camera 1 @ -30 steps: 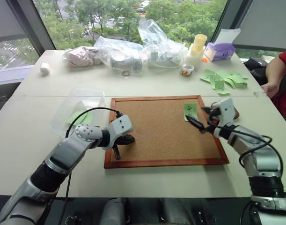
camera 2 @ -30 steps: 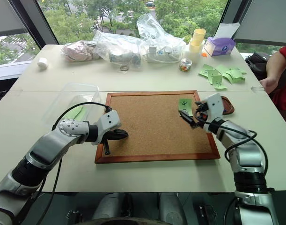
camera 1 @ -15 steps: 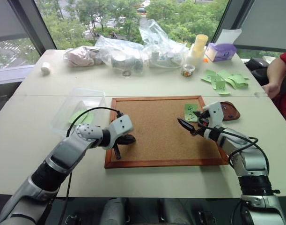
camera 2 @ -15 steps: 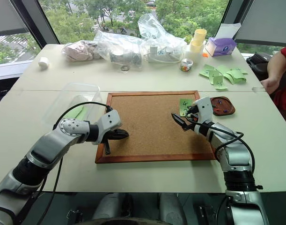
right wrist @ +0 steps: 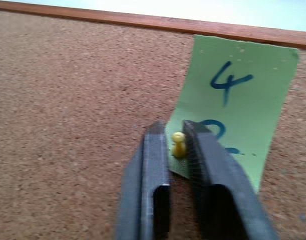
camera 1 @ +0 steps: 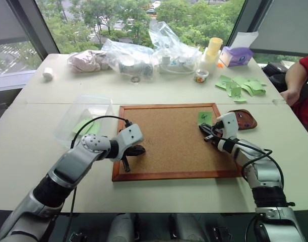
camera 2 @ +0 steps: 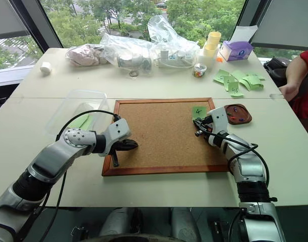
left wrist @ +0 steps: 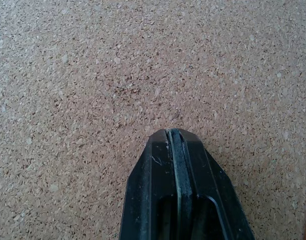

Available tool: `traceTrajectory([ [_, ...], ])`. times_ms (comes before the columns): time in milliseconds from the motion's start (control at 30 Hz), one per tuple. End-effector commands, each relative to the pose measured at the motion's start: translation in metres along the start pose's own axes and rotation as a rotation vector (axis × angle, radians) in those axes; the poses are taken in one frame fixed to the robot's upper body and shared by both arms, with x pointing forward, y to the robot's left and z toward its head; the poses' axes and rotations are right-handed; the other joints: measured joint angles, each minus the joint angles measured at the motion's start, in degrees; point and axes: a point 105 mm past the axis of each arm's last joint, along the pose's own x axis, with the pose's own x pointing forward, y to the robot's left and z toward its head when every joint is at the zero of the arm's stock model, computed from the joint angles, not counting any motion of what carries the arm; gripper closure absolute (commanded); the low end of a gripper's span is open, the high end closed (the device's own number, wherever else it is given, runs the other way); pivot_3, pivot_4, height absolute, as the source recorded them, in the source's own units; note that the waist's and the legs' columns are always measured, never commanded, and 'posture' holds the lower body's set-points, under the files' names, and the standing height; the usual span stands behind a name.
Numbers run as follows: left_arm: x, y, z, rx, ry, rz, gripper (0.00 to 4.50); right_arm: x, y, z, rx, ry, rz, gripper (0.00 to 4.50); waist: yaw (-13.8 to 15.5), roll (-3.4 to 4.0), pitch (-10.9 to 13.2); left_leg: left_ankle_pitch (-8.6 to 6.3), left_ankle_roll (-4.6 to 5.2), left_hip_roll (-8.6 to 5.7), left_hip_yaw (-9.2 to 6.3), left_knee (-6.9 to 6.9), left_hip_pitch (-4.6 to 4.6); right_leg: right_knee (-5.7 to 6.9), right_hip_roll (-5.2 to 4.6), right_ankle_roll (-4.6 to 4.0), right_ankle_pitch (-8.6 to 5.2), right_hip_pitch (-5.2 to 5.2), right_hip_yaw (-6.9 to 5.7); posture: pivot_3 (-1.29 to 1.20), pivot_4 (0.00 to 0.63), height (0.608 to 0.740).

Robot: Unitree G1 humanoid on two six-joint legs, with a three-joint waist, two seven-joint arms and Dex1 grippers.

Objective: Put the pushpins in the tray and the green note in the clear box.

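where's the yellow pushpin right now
The yellow pushpin stands in the green note near the cork board's far right corner, between the right gripper's fingers.

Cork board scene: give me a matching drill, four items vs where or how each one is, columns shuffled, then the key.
Things:
1. right gripper
2. left gripper
3. tray
4. clear box

States:
A. holds light green slips
B. shut on the yellow pushpin in the green note
C. shut, empty, over bare cork
D. right of the cork board, pins inside

Pairs: 1-B, 2-C, 3-D, 4-A
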Motion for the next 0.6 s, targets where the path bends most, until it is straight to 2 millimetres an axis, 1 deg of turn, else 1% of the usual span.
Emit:
traceTrajectory([
  [33,0.002,-0.002,-0.016,-0.033,0.064,-0.007,4.50,0.003,0.015,-0.015,0.003,0.042,0.051,4.42,-0.01,-0.01,-0.01,0.00,0.00,0.00,0.00,0.00,0.00,0.00,0.00,0.00,0.00,0.00,0.00,0.00,0.150,0.728],
  [100,0.002,-0.002,-0.016,-0.032,0.066,-0.007,4.50,0.002,0.012,-0.013,-0.018,0.026,0.031,4.42,-0.01,-0.02,-0.02,0.00,0.00,0.00,0.00,0.00,0.01,0.00,0.00,0.00,0.00,0.01,0.00,0.00,0.150,0.728],
  [200,0.002,-0.002,-0.016,-0.030,0.067,-0.010,4.50,0.000,0.006,-0.001,-0.041,-0.032,-0.008,4.42,-0.02,-0.02,-0.01,0.00,0.00,0.00,0.00,0.00,0.01,0.00,0.00,0.00,0.00,0.01,0.00,0.00,0.150,0.728],
  [300,0.002,-0.001,-0.017,-0.027,0.068,-0.016,4.50,-0.005,0.004,0.020,-0.075,-0.104,-0.024,4.42,0.02,-0.01,-0.01,0.00,0.00,0.00,0.01,-0.01,0.01,0.00,-0.01,-0.01,0.00,0.00,0.00,0.00,0.150,0.728],
  [333,0.002,-0.002,-0.017,-0.026,0.069,-0.017,4.50,-0.006,0.004,0.024,-0.083,-0.117,-0.027,4.42,0.04,0.00,0.00,0.00,0.00,-0.01,0.01,-0.01,0.00,0.00,-0.02,-0.01,0.00,-0.01,0.00,0.00,0.150,0.728],
  [467,0.004,-0.003,-0.019,-0.026,0.072,-0.027,4.50,-0.017,0.004,0.056,-0.134,-0.196,-0.034,4.42,0.08,0.12,0.08,0.00,-0.01,-0.02,0.02,-0.03,-0.06,0.00,-0.04,0.00,0.00,-0.08,0.01,0.00,0.150,0.728],
  [600,0.005,-0.004,-0.019,-0.023,0.073,-0.037,4.50,-0.024,0.007,0.075,-0.182,-0.225,-0.019,4.42,0.14,0.08,0.06,0.00,0.00,-0.02,0.01,-0.02,-0.06,-0.01,-0.04,0.00,0.00,-0.07,0.01,0.00,0.150,0.728],
])
